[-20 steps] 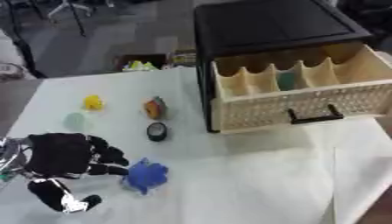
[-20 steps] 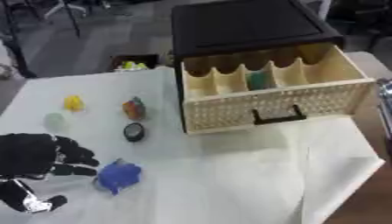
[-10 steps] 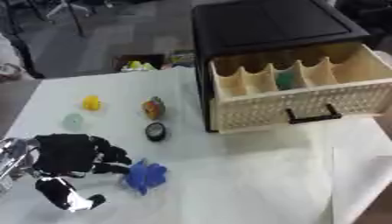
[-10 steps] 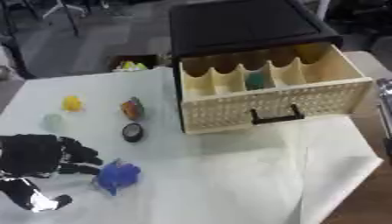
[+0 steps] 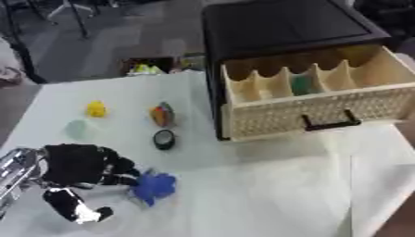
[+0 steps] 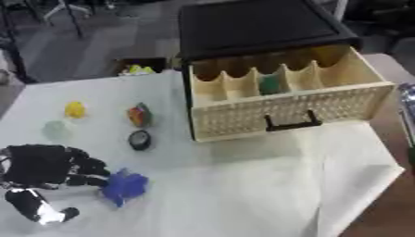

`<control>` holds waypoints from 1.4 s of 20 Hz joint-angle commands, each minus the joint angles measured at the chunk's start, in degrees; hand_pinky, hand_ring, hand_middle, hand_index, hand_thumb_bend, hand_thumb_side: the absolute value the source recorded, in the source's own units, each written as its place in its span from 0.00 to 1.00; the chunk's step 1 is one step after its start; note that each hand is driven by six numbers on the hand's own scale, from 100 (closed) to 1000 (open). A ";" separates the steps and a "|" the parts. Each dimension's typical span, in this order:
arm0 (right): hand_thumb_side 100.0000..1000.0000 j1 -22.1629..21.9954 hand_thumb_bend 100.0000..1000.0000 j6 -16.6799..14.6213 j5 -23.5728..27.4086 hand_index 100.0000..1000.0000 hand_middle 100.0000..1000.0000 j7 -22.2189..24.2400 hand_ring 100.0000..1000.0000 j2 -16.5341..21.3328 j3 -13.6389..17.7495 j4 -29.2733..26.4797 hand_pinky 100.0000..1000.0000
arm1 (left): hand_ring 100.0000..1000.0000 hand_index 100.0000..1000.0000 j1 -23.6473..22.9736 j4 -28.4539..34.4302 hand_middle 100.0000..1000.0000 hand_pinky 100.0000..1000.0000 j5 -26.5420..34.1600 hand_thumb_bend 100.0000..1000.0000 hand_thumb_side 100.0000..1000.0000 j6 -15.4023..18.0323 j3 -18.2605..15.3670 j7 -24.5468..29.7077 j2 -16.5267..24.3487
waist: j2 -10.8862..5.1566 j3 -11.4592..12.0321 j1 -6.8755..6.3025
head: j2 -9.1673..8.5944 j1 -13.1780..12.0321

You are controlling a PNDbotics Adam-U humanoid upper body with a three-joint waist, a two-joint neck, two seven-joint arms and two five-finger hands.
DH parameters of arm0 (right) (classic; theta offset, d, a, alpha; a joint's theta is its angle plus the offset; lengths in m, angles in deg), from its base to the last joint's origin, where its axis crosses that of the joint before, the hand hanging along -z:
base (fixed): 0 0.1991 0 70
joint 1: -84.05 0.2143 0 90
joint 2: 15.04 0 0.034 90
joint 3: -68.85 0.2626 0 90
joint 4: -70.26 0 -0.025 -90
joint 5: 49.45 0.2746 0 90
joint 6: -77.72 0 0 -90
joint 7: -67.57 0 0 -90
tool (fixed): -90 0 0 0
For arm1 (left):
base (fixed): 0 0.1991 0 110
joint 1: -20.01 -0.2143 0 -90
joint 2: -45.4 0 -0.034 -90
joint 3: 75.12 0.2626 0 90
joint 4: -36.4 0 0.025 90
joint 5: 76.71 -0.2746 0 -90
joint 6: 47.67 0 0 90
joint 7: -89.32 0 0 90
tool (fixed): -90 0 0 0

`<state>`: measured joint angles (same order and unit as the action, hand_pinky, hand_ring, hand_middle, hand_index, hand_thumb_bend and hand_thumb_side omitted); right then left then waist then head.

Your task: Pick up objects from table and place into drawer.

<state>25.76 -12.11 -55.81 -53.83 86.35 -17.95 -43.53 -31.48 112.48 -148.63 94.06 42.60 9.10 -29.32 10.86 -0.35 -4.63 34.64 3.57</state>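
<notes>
A blue object (image 5: 154, 186) lies on the white table near the front left. My left hand (image 5: 77, 164), black, rests just left of it with nearly straight fingers whose tips reach its left edge; the thumb (image 5: 74, 210) sticks out toward the front, apart from it. A yellow toy (image 5: 97, 109), a pale green object (image 5: 77, 129), an orange-striped object (image 5: 162, 114) and a black round object (image 5: 165, 138) lie further back. The beige drawer (image 5: 324, 111) stands pulled open from a black cabinet (image 5: 284, 23). A green item (image 5: 302, 84) sits in one of its compartments.
The white table cover (image 6: 324, 185) is creased at the front right, where its edge hangs over the brown table corner. A box with yellow-green things (image 5: 146, 68) stands on the floor behind the table.
My left hand has crept a little to the right, closing the gap to the blue object. The other objects and the drawer have not moved.
</notes>
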 commanded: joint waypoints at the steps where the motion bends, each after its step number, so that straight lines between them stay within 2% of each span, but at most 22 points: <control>1: 0.56 0.77 0.00 0.11 0.46 0.66 0.42 0.14 0.48 0.69 0.57 -0.79 0.31 | 0.94 1.00 1.48 -0.13 0.92 0.76 -1.06 0.07 0.98 0.24 -0.72 -1.79 0.37 | -0.64 -0.05 0.16 | -0.59 -0.29; 8: 0.56 0.74 0.00 0.17 0.49 0.66 0.42 0.38 0.48 0.62 0.56 -0.79 0.31 | 0.95 1.00 2.29 0.02 0.93 0.77 -5.26 0.09 0.88 0.24 -2.34 -8.35 0.25 | -0.53 0.05 0.05 | -0.60 -0.20; 13: 0.56 0.80 0.00 0.23 0.58 0.66 0.42 0.55 0.48 0.45 0.54 -0.79 0.30 | 0.95 1.00 2.84 -1.10 0.92 0.76 -7.75 0.05 0.89 0.24 -2.62 -12.01 -0.45 | -0.38 0.05 0.06 | -0.71 -0.25; 17: 0.56 0.96 0.00 0.22 0.64 0.66 0.42 0.59 0.48 0.36 0.58 -0.79 0.30 | 0.95 1.00 3.46 -2.81 0.93 0.77 -8.66 0.05 0.94 0.24 -1.51 -12.03 -1.86 | -0.20 -0.19 0.11 | -0.86 -0.45; 28: 0.55 1.07 0.00 0.36 1.15 0.65 0.42 0.85 0.48 -0.01 0.68 -0.79 0.30 | 0.95 1.00 4.99 -4.66 0.93 0.77 -11.07 0.08 0.90 0.24 -1.67 -13.52 -4.38 | -0.01 -0.67 -0.15 | -1.18 -0.59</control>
<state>25.84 -11.75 -55.05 -53.19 85.81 -17.93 -43.53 -27.56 107.69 -159.11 94.30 41.80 -3.90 -34.49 11.64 -1.04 -4.95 34.11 3.11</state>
